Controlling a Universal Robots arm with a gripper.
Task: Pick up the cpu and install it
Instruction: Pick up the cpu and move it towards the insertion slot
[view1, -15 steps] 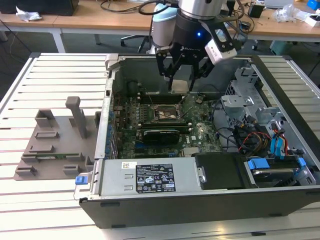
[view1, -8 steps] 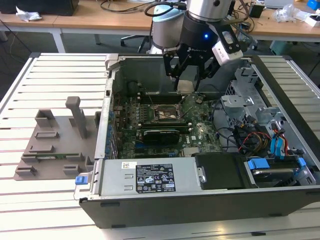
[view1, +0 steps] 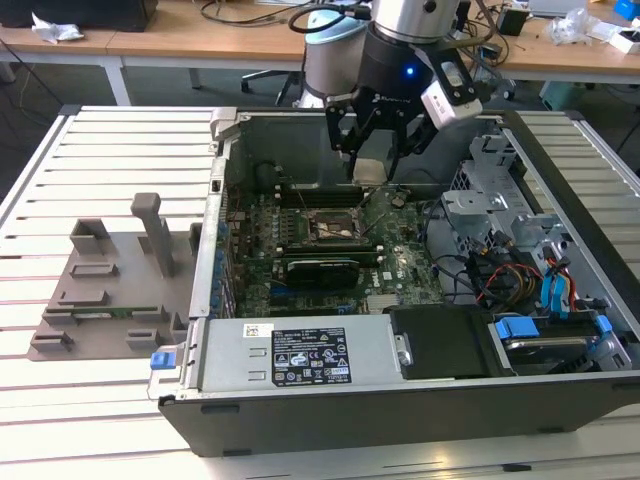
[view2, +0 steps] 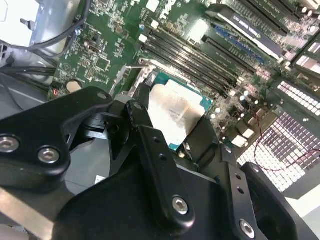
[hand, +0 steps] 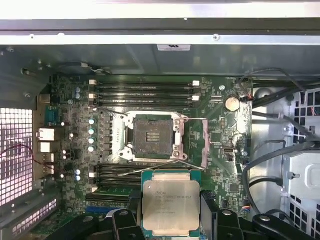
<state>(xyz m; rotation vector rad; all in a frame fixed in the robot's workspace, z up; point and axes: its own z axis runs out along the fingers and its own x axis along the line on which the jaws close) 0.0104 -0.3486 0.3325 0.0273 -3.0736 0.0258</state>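
Nothing reads cleanly from where I stand. A few faint printed lines sit on the cpu (hand: 171, 202) lid in the first wrist view. The silver metal box (view1: 225, 365) carries a black-and-white label (view1: 305, 357), seemingly rows of small marks, and a white sticker (hand: 173, 47) sits on the case wall (hand: 125, 55) — both illegible.

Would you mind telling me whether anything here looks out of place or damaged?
Nothing stands out: the cpu is held squarely in the end effector above the motherboard, and the empty socket stands open.
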